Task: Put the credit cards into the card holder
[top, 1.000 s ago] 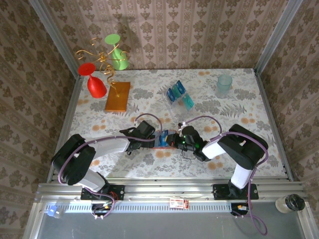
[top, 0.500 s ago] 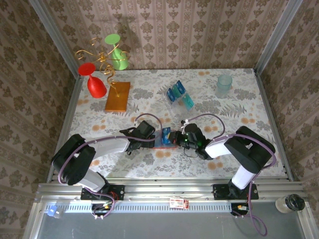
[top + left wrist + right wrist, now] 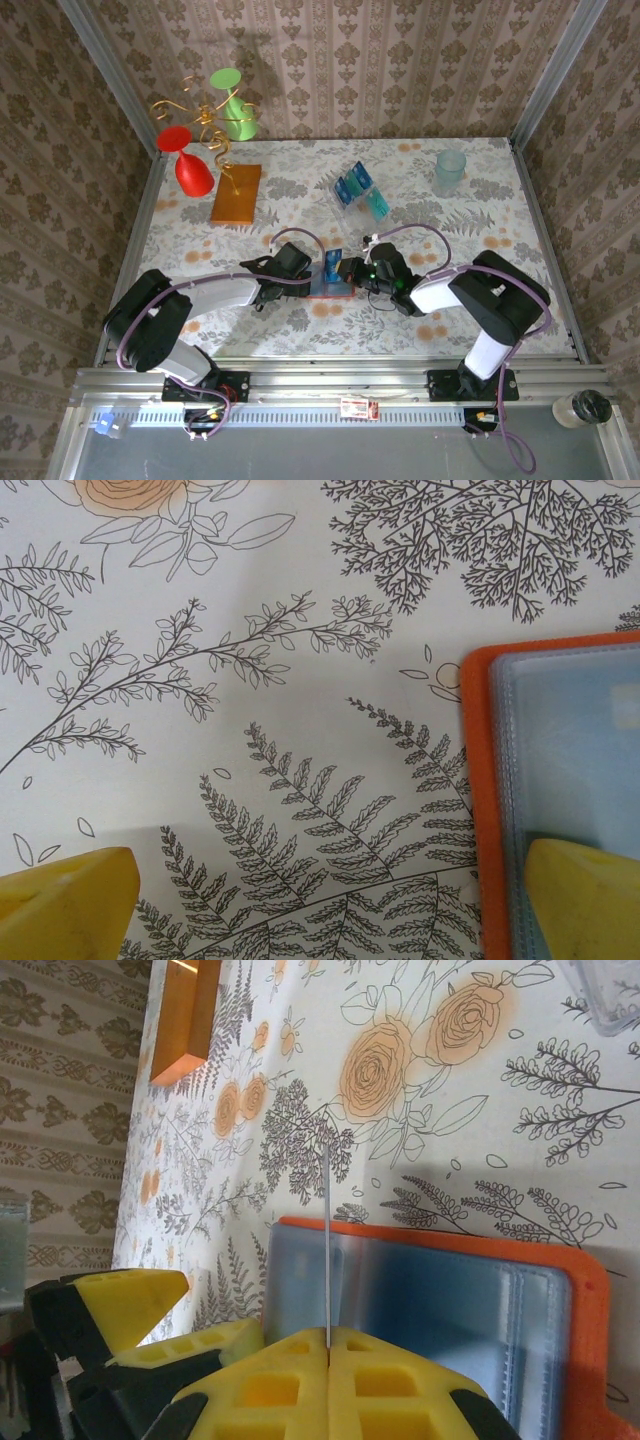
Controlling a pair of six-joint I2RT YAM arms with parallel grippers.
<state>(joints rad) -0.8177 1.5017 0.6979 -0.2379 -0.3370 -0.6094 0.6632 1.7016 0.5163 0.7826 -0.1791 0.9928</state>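
Right gripper [image 3: 347,268] has shifted up over the last second, staying over the right part of the card holder [image 3: 328,291]. The left gripper [image 3: 312,274] has not moved.

Top view: the card holder lies open on the floral table [image 3: 480,230], front centre, between the two grippers. The right gripper holds a blue credit card [image 3: 332,262] on edge above the holder. More credit cards [image 3: 356,186] stand in a clear rack [image 3: 372,208] further back, well apart.

Left wrist view: the left gripper [image 3: 330,910] is spread wide with nothing between its fingers. One fingertip [image 3: 585,900] lies over the grey-blue pocket of the card holder [image 3: 560,760]; the other is over bare table.

Right wrist view: the right gripper [image 3: 328,1345] is pinched fully onto the credit card [image 3: 328,1250], which shows edge-on as a thin upright line over the open card holder [image 3: 440,1300]. Cannot tell whether the card touches a pocket. A yellow finger of the left gripper [image 3: 120,1305] sits just beside the holder's left edge. An orange-brown slab [image 3: 185,1020] lies far back.
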